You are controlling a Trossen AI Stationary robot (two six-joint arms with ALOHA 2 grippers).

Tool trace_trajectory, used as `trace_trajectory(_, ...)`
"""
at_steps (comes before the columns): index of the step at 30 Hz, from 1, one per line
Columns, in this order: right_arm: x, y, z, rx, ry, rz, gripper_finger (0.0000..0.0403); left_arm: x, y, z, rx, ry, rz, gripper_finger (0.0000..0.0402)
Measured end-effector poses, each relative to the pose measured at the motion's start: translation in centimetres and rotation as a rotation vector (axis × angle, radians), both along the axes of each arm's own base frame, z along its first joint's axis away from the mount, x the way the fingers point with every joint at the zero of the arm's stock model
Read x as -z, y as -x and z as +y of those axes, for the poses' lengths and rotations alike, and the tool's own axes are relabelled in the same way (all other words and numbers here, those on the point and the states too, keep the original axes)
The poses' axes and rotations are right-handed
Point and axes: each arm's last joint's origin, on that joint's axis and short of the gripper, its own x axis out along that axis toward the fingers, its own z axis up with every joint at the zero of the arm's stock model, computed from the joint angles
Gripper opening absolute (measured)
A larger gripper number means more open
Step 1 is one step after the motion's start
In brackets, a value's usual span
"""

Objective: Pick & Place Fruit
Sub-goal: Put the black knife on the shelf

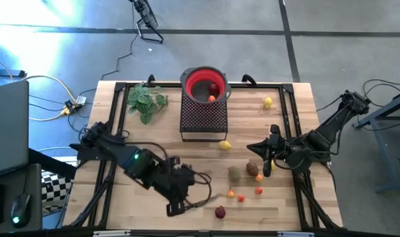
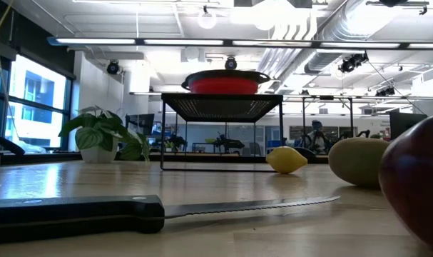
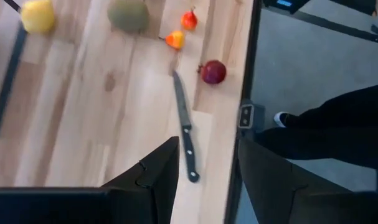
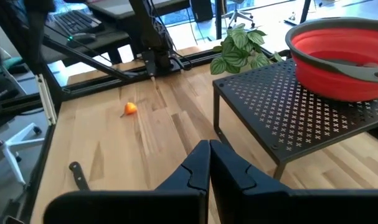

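Left pincer (image 1: 175, 209): half open, empty, at the bench's (image 1: 120, 204) near edge.
Right pincer (image 1: 254, 147): shut, empty, waiting.
Nearest fruit: dark red ball (image 1: 220, 212) beside left pincer, past the knife (image 3: 184, 121).
Red bowl (image 1: 203, 84): on black stand (image 1: 203, 117), fruit inside.
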Motion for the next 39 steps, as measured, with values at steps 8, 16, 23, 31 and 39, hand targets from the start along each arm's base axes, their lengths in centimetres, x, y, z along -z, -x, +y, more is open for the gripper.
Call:
trace_trajectory(8,0.0,0.0,0.0,0.003,-0.008,0.0,0.0003,1.0,0.5,-1.9,-0.03,0.026,0.052,0.0161)
trace_trajectory(16,0.0,0.0,0.0,0.001,-0.01,0.0,0.0003,1.9,-0.3,-2.5,-0.033,0.048,0.079,0.0161)
trace_trajectory(23,0.0,0.0,0.0,0.001,-0.008,0.002,0.0003,4.2,-1.5,-3.3,-0.032,0.0,0.136,0.0161)
trace_trajectory(31,0.2,0.1,-0.1,0.003,0.003,0.014,0.0003,7.4,-3.0,-4.5,-0.044,-0.036,0.23,0.0161)
trace_trajectory(39,0.2,0.1,-0.1,0.004,0.007,0.018,0.0003,9.0,-3.9,-5.1,-0.075,-0.034,0.255,0.0161)
